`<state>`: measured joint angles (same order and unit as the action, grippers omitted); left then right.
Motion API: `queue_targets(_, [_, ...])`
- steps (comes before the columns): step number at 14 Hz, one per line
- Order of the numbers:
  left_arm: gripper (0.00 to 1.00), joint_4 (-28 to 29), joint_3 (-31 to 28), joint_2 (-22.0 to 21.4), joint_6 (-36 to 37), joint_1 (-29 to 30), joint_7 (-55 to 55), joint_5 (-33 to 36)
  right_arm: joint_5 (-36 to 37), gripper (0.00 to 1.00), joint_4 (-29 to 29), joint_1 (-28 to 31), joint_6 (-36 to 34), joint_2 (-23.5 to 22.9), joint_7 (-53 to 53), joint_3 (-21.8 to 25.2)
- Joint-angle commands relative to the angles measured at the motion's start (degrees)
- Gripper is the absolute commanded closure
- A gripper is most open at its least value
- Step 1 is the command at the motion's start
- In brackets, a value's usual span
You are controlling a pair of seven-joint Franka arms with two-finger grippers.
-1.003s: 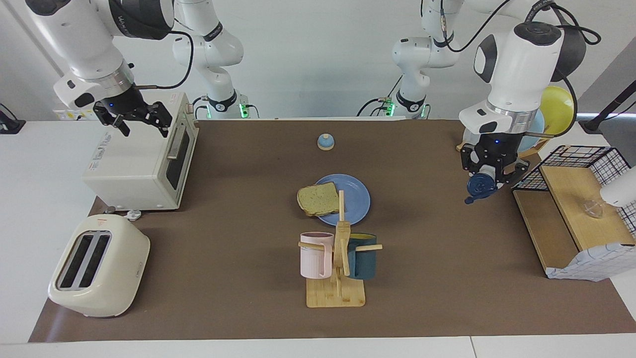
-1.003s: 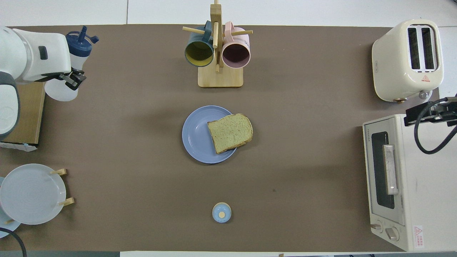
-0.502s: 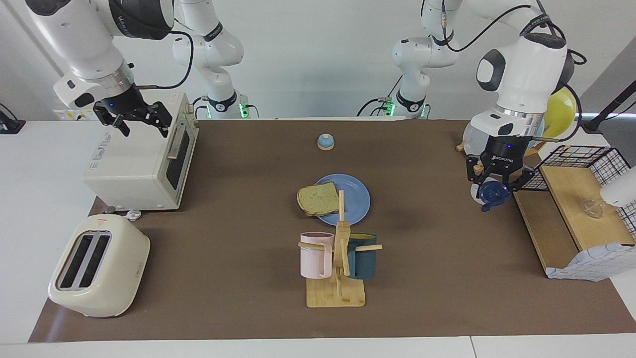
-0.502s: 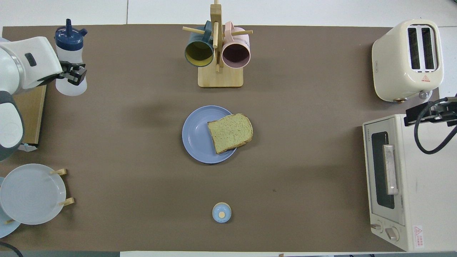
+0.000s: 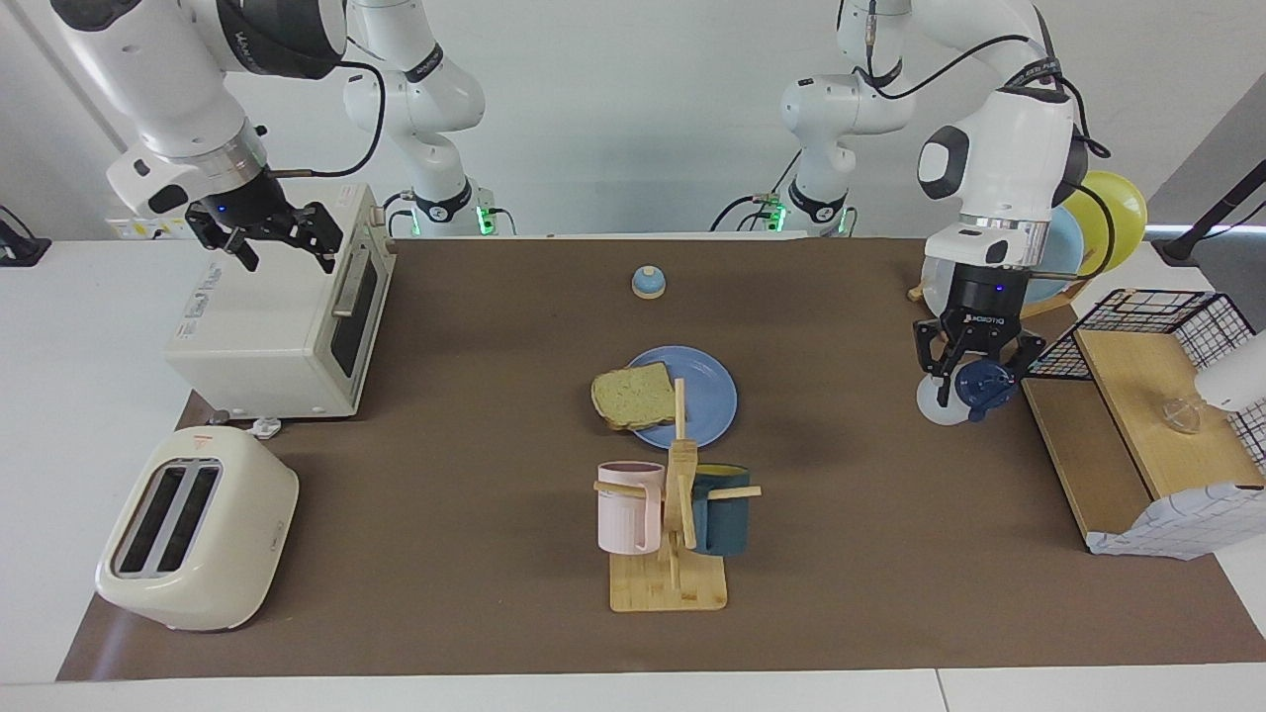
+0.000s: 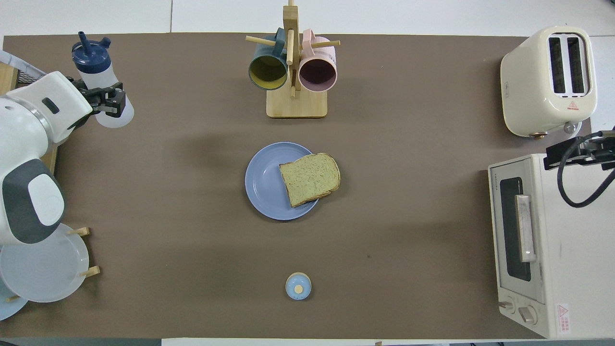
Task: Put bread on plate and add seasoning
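Bread (image 5: 633, 395) half on plate (image 5: 704, 396) mid-bench, crust overhanging toward right arm's end, left end effector (image 5: 970, 384) clamped on seasoning bottle (image 6: 98, 79), tilted in air, body partly hidden, right end effector (image 5: 280, 247) spread wide, empty, waiting over toaster oven (image 5: 282, 321)

A brown mat (image 5: 455, 465) covers the table. On it lie the round flat medium-blue plate (image 5: 704, 394), a small blue-domed bell (image 5: 648, 283), a bamboo mug-stand base (image 5: 668, 583), a cream two-slot toaster (image 5: 193, 529), a white toaster oven (image 5: 282, 326) and a low wooden shelf (image 5: 1088, 455) at the left arm's end.
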<state>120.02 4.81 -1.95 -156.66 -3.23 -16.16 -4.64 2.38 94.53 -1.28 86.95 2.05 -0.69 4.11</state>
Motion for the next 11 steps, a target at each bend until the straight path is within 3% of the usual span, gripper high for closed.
queue_targets(1, [1.0, 5.38, 0.11, -1.92, -7.67, -0.19, 0.69, -2.56, -1.15, 0.0, -0.05, 0.4, 0.06, 0.15, -1.77, 0.1])
queue_targets(11, [1.0, 15.59, 0.2, 3.44, -36.41, -4.41, 7.01, -3.18, -1.15, 0.0, -0.05, 0.4, 0.06, 0.15, -1.77, 0.1])
